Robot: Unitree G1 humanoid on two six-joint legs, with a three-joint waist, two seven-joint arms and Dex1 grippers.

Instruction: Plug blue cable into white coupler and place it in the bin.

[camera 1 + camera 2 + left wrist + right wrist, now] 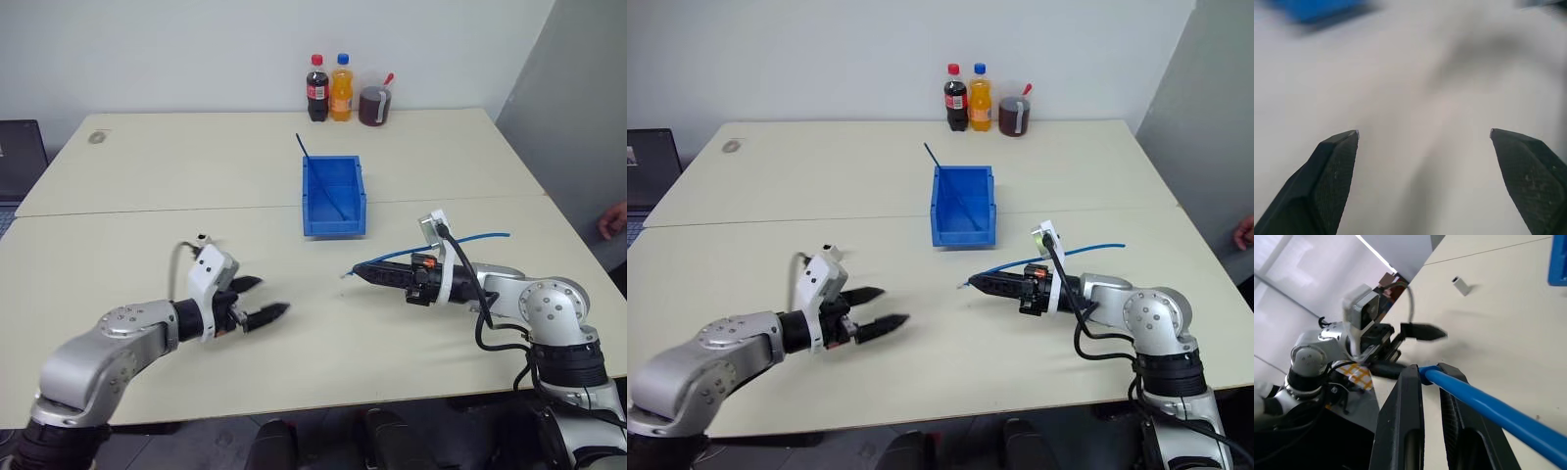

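The right end effector (364,273) pinched the blue cable (468,238) above the counter (147,206), just before the bin (334,196); the left end effector (266,300) hung spread and empty. 2 bottles (329,88) and a cup (374,104) stood behind; a white coupler (1461,285) appeared in the right wrist view

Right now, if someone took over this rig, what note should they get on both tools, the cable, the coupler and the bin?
Left tool: open, empty, over the table.
Right tool: shut on the blue cable near its end, pointing toward the left tool.
White coupler: loose, seemingly lying on the table, apart from both tools and outside the bin.
Done: cable is in hand.
Left: pick up the coupler, plug the cable in, put the pair in the bin.
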